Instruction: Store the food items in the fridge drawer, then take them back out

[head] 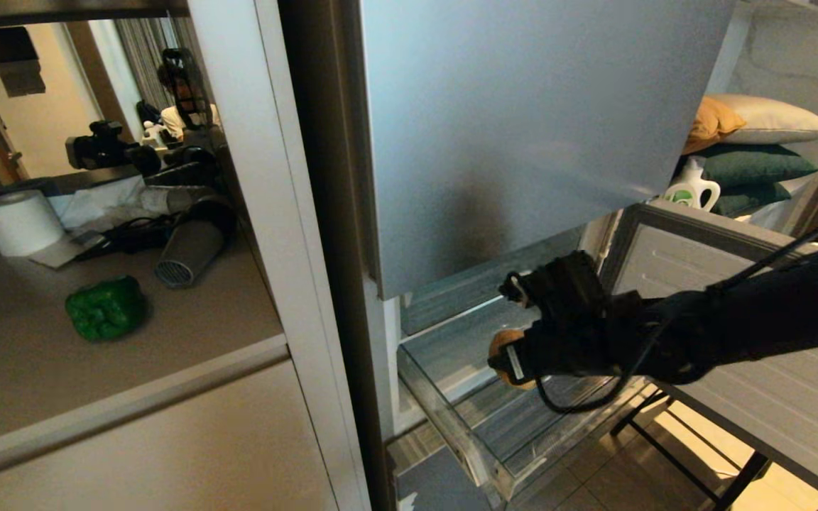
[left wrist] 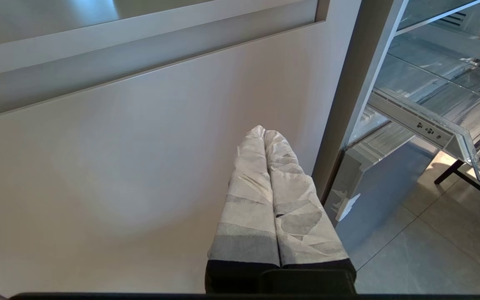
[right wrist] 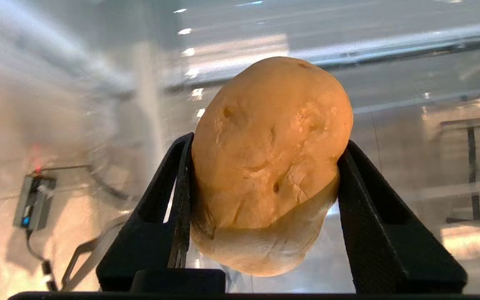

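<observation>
My right gripper (head: 505, 355) is shut on the tan-brown potato (head: 500, 346), holding it well above the pulled-out clear fridge drawer (head: 444, 419). In the right wrist view the black fingers (right wrist: 177, 200) press both sides of the potato (right wrist: 269, 158), with the drawer's clear plastic behind it. The glossy green bell pepper (head: 105, 306) lies on the beige counter to the left, away from both arms. My left gripper (left wrist: 263, 133) is shut and empty, parked in front of a beige cabinet door, with the drawer's front lip (left wrist: 444, 133) to its side.
The silver fridge door (head: 522, 142) hangs above the drawer. A hair dryer (head: 189, 248), a paper roll (head: 22, 221) and a camera sit on the counter, with a person (head: 182, 92) behind. The open lower fridge door, with black legs (head: 771, 397) showing below it, stands right of the drawer.
</observation>
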Motion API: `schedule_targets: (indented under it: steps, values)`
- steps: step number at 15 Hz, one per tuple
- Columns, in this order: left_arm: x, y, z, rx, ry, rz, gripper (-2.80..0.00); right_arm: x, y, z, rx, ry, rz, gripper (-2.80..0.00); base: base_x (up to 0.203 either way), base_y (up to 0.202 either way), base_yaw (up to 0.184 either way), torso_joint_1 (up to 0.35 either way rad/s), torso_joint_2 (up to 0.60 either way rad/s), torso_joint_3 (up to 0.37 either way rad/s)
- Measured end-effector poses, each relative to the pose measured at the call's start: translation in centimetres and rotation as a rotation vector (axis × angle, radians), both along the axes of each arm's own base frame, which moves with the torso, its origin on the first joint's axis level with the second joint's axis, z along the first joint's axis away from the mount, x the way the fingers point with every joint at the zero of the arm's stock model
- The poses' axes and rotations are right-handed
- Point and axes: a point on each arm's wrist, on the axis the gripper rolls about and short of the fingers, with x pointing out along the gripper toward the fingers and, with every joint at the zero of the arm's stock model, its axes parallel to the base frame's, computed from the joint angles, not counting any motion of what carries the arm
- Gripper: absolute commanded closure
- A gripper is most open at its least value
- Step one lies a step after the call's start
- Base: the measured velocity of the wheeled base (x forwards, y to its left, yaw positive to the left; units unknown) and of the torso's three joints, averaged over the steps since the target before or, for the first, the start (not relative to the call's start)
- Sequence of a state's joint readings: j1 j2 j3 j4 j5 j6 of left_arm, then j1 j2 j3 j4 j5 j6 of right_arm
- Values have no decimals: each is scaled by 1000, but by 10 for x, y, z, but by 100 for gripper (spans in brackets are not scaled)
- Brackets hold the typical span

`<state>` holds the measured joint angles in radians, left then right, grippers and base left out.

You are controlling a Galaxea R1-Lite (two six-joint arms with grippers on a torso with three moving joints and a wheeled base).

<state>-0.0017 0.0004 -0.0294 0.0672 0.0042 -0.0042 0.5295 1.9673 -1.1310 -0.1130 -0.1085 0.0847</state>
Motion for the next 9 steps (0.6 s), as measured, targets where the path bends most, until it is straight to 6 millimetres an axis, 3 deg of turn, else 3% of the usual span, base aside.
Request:
schedule_targets:
  steps: [5, 9]
  values:
    - [0, 0, 0, 0, 0, 0, 0, -85, -35, 54, 66, -96, 45, 0, 0, 0, 0, 0, 0, 0]
    - [0, 0, 0, 0, 0, 0, 0, -127, -58, 65, 118, -125, 35, 0, 0, 0, 0, 0, 0, 0]
